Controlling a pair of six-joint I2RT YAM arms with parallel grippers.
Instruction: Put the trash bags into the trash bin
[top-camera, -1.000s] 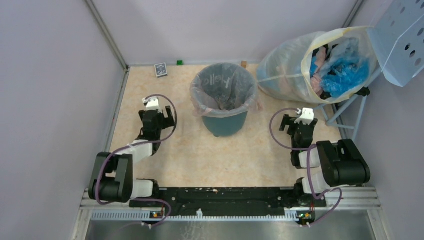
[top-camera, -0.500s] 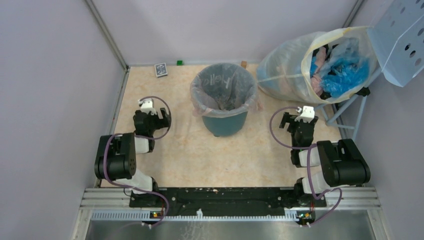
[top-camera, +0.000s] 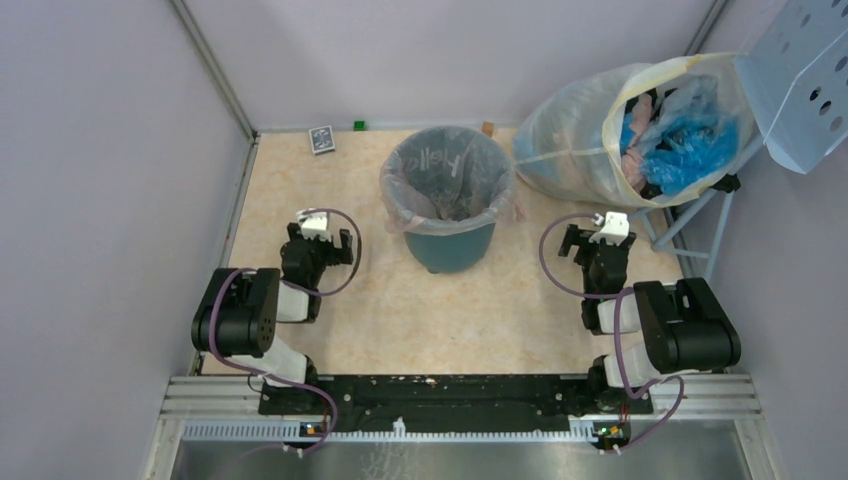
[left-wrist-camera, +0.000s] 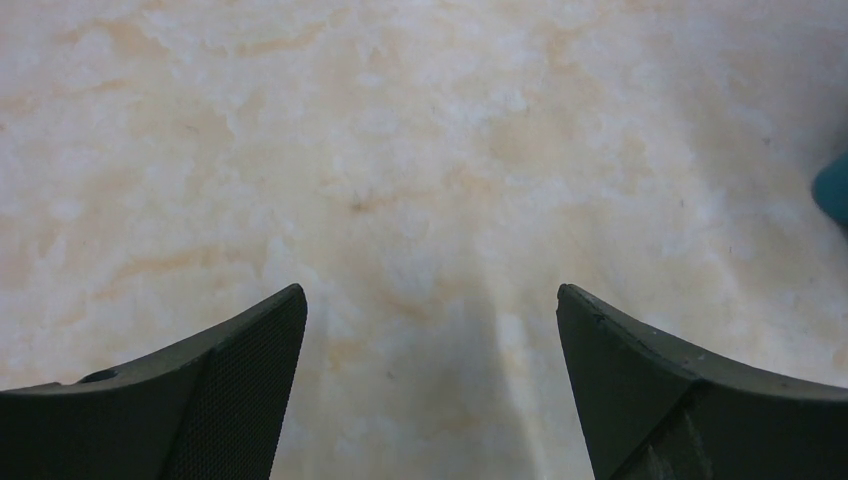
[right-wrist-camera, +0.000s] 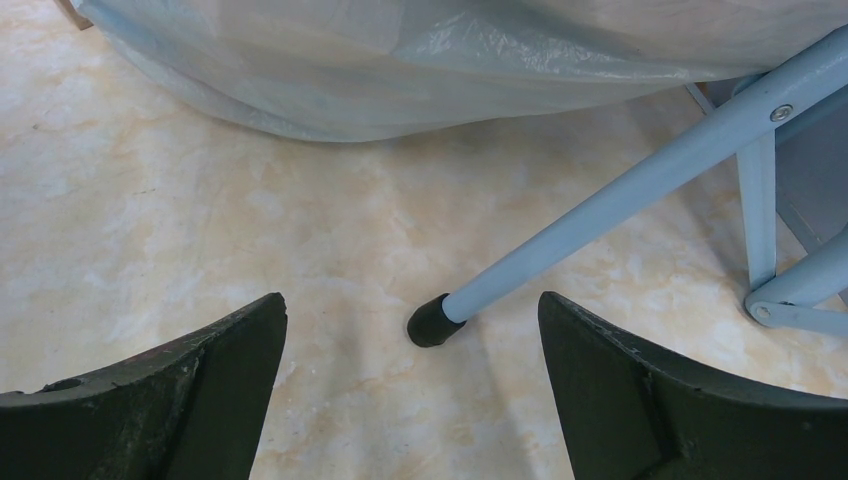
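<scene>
Handling of the trash bag (top-camera: 447, 160): judged very light, thin and limp; slippery film, easily torn or dragged off by a hard pull; no stiffness to push against.
Place of the trash bag: lining the trash bin (top-camera: 452, 245), mouth open, hem turned out over the rim; ahead and to the right of the left pincer (top-camera: 322, 243), ahead and to the left of the right pincer (top-camera: 597, 245); touched by neither.
Where to take hold: at the turned-out hem or a loose fold outside the rim, pinching a bunch of film, not a single layer; probably needed only if the hem wants tucking.
Trash bin: round, dark teal, upright on the surface (top-camera: 400, 330); likely light enough to slide or tip under a sideways tug on the film.
Left pincer: jaws wide apart, nothing between them; low over bare surface, with only a sliver of teal at the right edge of its wrist view.
Left arm: folded close to its base, forearm short of the bin.
Right pincer: jaws wide apart, empty; low over the surface, with the clear sack (right-wrist-camera: 400, 60) ahead and the stand leg (right-wrist-camera: 600, 225) just ahead to the right.
Right arm: folded close to its base, well apart from the bin.
Further out: blue bags (top-camera: 690, 140) inside the sack; perforated panel (top-camera: 810, 80) beyond the right pincer.
</scene>
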